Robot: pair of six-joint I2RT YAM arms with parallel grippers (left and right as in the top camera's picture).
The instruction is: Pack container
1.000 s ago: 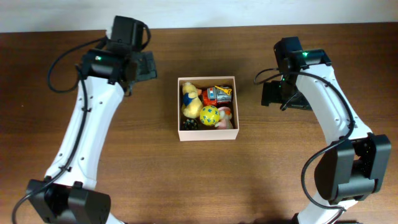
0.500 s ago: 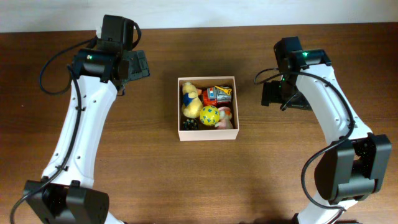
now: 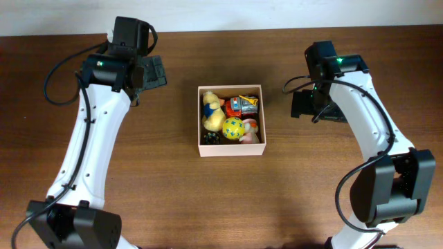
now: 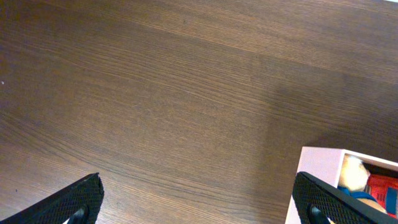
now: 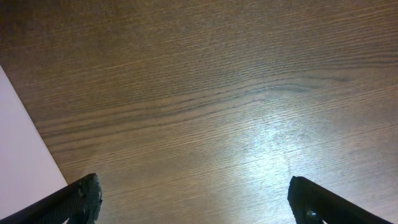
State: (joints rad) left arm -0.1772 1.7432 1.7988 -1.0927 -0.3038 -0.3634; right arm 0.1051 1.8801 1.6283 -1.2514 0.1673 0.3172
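Two arms flank the container in the overhead view. Each rises from a base at the near edge of the table and bends inward.

The left arm reaches far up the table. Its left claw hangs to the left of the container, a little past its far wall and well apart from it. The right arm curves over in a tighter arc. Its right claw is just right of the container, level with its far half, near but not touching.

The container is square, shallow and open-topped, white outside. Packed inside are a yellow plush duck on the left, a red toy car at the far right and a yellow ball near the middle. A pink toy lies beside the ball, and a small dark toy sits in the near left corner.

From the left wrist, the left claw is released. Its dark fingertips stand at the bottom corners of the view, spread wide over bare wood, with nothing between them. A white corner of the container shows at the lower right, just above one fingertip, with a pale plush and something red visible inside it.

From the right wrist, the right claw is likewise released and empty, its fingertips far apart above the wood grain. The container's white outer wall fills the left edge, just above the fingertip on that side and outside the gap.
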